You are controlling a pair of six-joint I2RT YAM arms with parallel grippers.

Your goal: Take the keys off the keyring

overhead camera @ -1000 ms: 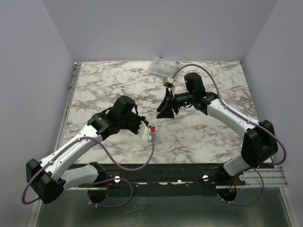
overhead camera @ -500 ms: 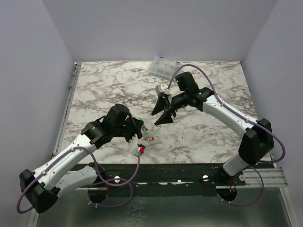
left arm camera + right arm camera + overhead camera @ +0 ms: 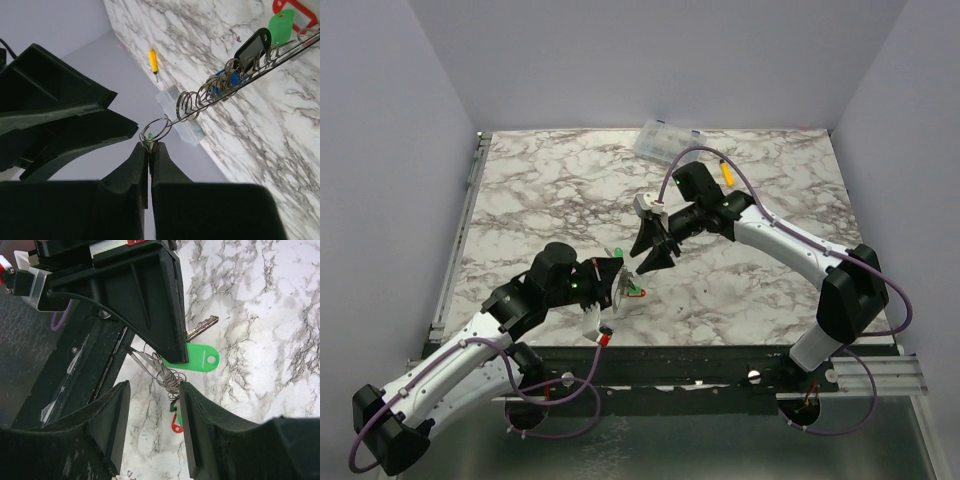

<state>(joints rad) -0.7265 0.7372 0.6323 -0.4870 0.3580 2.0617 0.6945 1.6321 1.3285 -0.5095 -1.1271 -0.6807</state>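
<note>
1. Since a second ago the left hand has turned nearly in place, and the right hand [image 3: 153, 387] has closed in on the keyring [image 3: 220, 93].
2. Left hand [image 3: 149, 147] is clamped tight on a small split ring [image 3: 156, 131] at the keyring's end.
3. Right hand stands partly open, its fingers [image 3: 116, 422] close to the keyring's bunched wire rings; whether they touch is unclear.
4. Keys [image 3: 197, 359] hang from the keyring: a green tag, a red one, and one with a dark head.
5. One yellow screwdriver [image 3: 725, 172] lies on the bench well beyond the keyring, and the clear box [image 3: 665, 143] sits farther still.
</note>
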